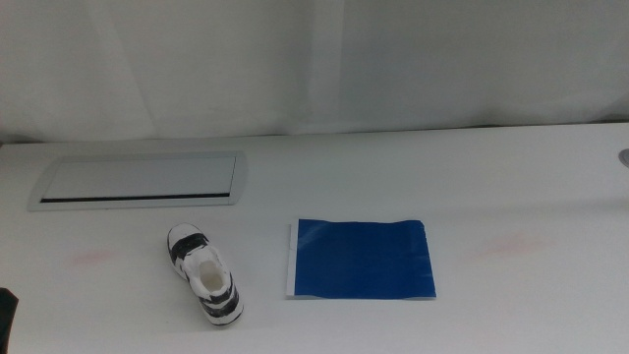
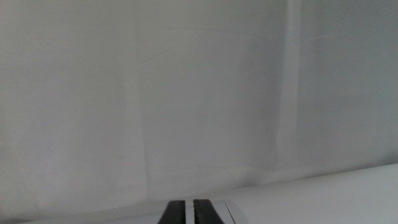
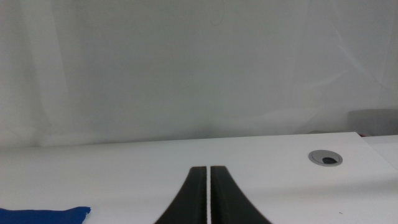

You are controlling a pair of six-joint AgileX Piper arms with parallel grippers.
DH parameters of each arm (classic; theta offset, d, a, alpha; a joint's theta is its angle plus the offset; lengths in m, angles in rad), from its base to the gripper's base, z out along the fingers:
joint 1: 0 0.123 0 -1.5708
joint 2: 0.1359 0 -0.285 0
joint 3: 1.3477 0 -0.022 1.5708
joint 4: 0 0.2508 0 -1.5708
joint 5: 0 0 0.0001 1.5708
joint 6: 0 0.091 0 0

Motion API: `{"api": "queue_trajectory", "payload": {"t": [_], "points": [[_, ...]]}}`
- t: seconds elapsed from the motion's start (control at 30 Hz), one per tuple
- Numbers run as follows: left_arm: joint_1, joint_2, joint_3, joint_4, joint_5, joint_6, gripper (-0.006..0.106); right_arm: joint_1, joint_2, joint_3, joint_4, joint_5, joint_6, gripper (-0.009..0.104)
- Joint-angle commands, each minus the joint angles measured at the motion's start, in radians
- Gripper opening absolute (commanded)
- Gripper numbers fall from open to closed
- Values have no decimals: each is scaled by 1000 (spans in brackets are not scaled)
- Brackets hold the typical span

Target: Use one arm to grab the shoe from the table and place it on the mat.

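Middle view shows the shoe (image 1: 205, 274) lying on the table (image 1: 511, 177) just left of the mat (image 1: 362, 259), so the left end effector (image 2: 189, 212), now narrow like the right end effector (image 3: 208, 193), should widen and descend across its sides

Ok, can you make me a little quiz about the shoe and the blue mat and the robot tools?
1. True or false: the shoe lies on the mat.
2. Which lies nearer the grey panel? A) the shoe B) the mat
3. Fill in: the left tool and the right tool both have their jaws ____.

Key
1. False; it lies on the table, beside the mat's white-edged side.
2. A
3. shut, with nothing held.
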State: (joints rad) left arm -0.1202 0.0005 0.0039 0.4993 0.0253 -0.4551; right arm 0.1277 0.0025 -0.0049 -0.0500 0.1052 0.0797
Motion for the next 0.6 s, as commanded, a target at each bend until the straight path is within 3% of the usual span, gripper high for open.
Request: {"api": "queue_trajectory", "payload": {"t": [0.0, 0.1, 0.2, 0.3, 0.47, 0.57], "points": [[-8, -31, 32, -9, -14, -9, -3, 1, -35, 41, -7, -6, -1, -3], [-8, -31, 32, -9, -14, -52, -2, 1, -35, 41, -7, -6, -1, -3], [-8, -31, 32, -9, -14, -96, 8, 1, -35, 41, -7, -6, -1, -3], [-8, -31, 32, -9, -14, -106, 32, 1, -35, 41, -7, -6, -1, -3], [-8, -31, 32, -9, -47, -113, 93, 1, -35, 41, -7, -6, -1, -3], [-8, -31, 32, -10, -63, -118, 93, 1, -35, 41, -7, -6, -1, -3]]}}
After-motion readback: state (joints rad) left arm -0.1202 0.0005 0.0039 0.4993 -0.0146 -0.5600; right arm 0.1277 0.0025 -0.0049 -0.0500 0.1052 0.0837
